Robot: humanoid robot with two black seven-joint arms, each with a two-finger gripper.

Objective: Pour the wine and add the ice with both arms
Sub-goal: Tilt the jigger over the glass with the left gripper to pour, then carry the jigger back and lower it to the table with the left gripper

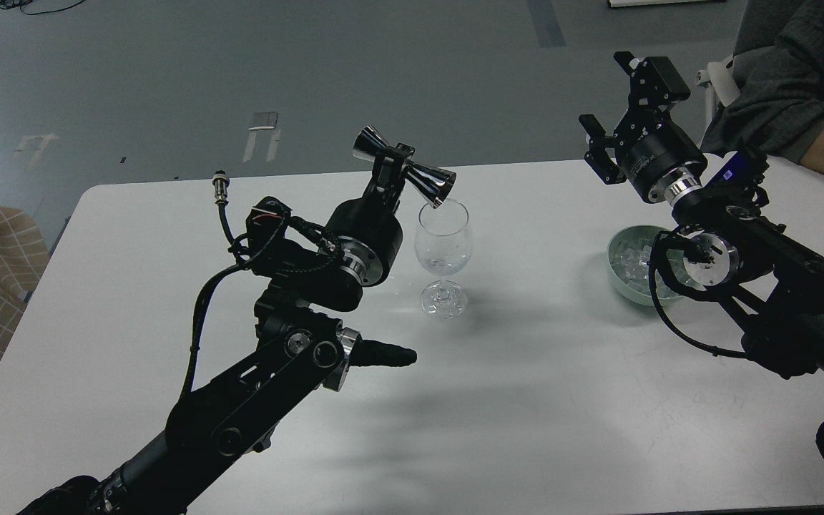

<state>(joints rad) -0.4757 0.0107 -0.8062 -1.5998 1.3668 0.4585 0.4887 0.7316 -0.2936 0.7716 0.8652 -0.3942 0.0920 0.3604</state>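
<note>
Head view
Left end effector [392,166]: clamped on the waist of a steel jigger [403,168], which lies tipped on its side, its right mouth at the rim of the glass [443,247].
Glass: upright on the bench [526,400], near centre, just at 3 o'clock of the left end effector.
Wine: cannot be made out for certain; a faint glint low in the bowl of the glass may be liquid.
Right end effector [616,118]: fingers apart, empty, raised at 12 o'clock of the bowl [619,261], well apart from the glass.
Ice [632,259]: clear cubes in the green bowl at 3 o'clock of the glass, partly hidden by the right arm.
Person [791,86]: grey sleeve at the 2 o'clock corner.
Step in hand: judged to be the pour, jigger tilted over the glass.
Next move: likely right the jigger and draw it clear, then bring the right end effector down into the bowl to pinch one cube; the cubes look slippery and the glass is tippable.
</note>
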